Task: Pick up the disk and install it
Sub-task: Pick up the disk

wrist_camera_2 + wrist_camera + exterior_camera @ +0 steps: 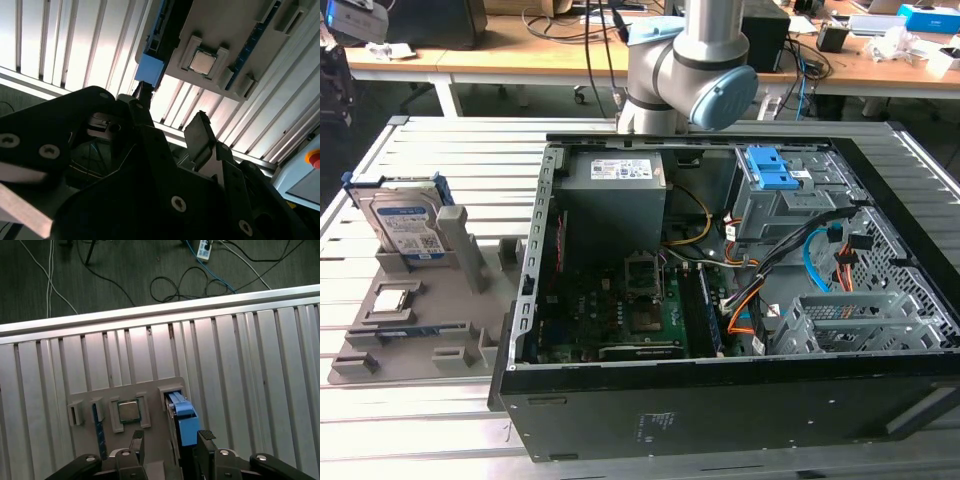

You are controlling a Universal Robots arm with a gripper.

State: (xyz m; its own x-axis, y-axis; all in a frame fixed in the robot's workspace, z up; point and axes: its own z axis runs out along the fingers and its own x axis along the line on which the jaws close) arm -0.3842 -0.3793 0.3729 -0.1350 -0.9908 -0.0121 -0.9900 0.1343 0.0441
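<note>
Blue-railed disk [405, 225] upright in grey holder [430, 322], claw [171, 440] spread, base cropped

a robotics lab: open computer case [720, 410] on slotted aluminium table [420, 432], cable-strewn desks [520, 60] behind

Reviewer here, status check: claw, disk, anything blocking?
Claw open, empty, above the disk. Disk upright in grey holder, not yet picked. Nothing seen between claw and disk.
</note>
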